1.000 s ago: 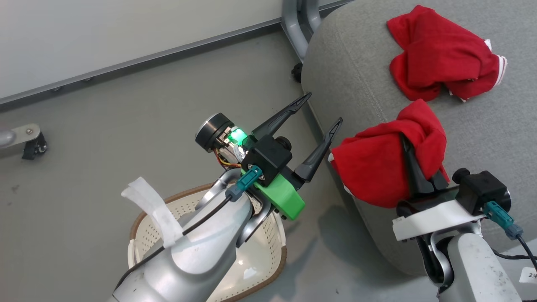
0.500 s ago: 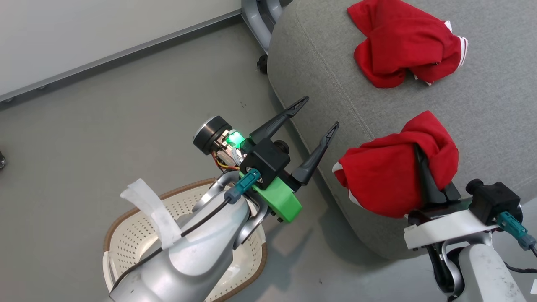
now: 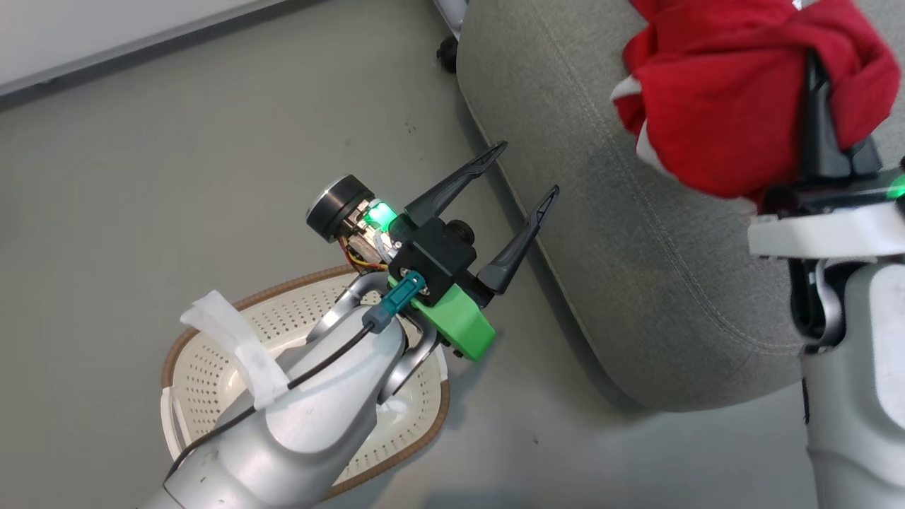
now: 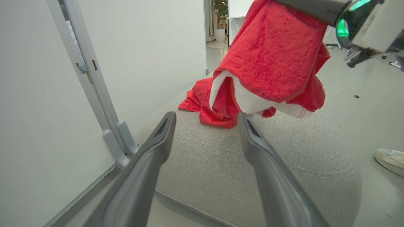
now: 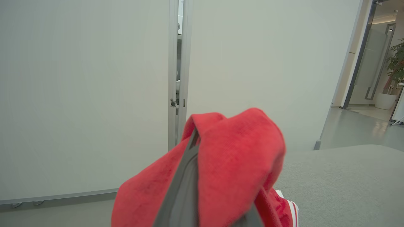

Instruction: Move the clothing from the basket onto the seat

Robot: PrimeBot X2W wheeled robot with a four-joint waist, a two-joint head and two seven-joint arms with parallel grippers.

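Observation:
My right gripper (image 3: pixel 813 78) is shut on a red piece of clothing (image 3: pixel 721 99), which drapes over its dark fingers and hangs above the grey seat (image 3: pixel 601 212). In the left wrist view this garment (image 4: pixel 271 56) dangles with white trim showing, and a second red garment (image 4: pixel 202 110) lies on the seat (image 4: pixel 252 176) behind it. My left gripper (image 3: pixel 527 170) is open and holds nothing, between the seat's edge and the cream basket (image 3: pixel 212 339). The left arm hides much of the basket; the part I see holds nothing.
A white wall panel on a metal frame with a foot (image 4: pixel 110 138) stands beside the seat. A black caster (image 3: pixel 447 51) sits at the seat's far corner. A person's shoe (image 4: pixel 391 159) rests on the floor past the seat.
The head camera has shifted. My right gripper has carried the red garment up and farther in over the seat. The left gripper has stayed open by the basket.

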